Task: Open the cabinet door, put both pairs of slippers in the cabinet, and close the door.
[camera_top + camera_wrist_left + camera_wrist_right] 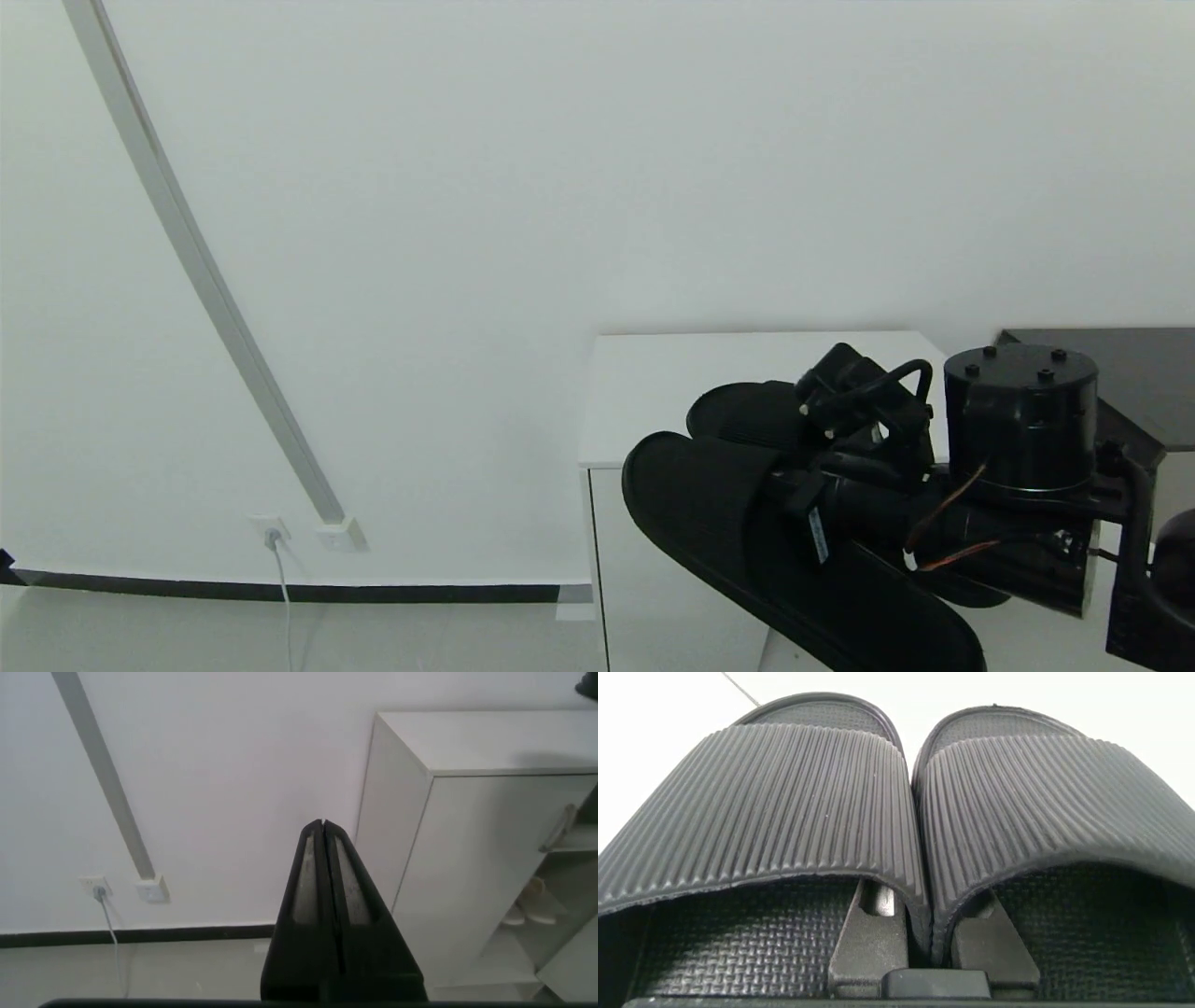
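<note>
A pair of black slippers (719, 495) hangs in front of the white cabinet (672, 373), soles side by side and tilted, toes toward the left. My right gripper (926, 910) is shut on the black slippers (785, 793), one finger inside each, pinching their adjoining walls together. In the left wrist view the cabinet (467, 831) shows an open interior at its right, with a pale pair of slippers (528, 901) on a shelf below a door handle (558, 829). My left gripper (322, 833) is shut and empty, held off the cabinet's left side above the floor.
A grey cable duct (187, 243) runs slanted down the white wall to a socket with a plugged cable (271, 537). A dark tabletop (1120, 373) stands right of the cabinet. Bare floor lies left of the cabinet.
</note>
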Robot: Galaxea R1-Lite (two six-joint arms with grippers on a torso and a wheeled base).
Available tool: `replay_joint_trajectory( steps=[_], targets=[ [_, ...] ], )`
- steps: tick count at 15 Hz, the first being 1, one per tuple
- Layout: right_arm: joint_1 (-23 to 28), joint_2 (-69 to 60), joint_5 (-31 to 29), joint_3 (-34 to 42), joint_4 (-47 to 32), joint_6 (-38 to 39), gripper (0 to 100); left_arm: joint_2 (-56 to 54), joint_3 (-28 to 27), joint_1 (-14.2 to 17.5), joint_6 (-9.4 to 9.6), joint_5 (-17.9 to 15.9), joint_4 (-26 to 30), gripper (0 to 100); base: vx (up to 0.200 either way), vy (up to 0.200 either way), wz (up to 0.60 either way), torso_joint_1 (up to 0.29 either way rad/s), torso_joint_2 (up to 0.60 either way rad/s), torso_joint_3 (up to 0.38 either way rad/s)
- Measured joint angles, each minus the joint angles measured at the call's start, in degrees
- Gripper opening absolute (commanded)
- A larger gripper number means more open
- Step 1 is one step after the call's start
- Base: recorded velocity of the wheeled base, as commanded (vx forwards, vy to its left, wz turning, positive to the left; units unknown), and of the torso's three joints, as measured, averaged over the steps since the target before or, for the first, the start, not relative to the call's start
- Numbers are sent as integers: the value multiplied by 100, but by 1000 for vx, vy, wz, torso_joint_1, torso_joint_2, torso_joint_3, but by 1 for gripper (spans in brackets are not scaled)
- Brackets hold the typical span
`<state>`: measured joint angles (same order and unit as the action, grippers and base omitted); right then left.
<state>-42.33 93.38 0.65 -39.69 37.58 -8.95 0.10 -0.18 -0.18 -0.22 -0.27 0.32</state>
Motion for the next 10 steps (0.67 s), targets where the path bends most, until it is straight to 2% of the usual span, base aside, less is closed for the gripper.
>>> replay_joint_trajectory(
  steps=[1, 3, 10],
  targets=[
    [29, -5, 4, 96, 196, -128, 0, 0, 0, 2, -2, 2, 4, 0, -200, 0, 0, -2, 2, 7],
    [71, -7, 9, 227, 517, -167, 0, 0, 0, 0, -7, 2, 4, 0, 0, 0, 0, 0, 0, 0],
    [85, 4, 30, 288, 557, -167, 0, 0, 0, 0, -10, 0, 1, 0, 0, 0, 0, 0, 0, 0]
  ],
)
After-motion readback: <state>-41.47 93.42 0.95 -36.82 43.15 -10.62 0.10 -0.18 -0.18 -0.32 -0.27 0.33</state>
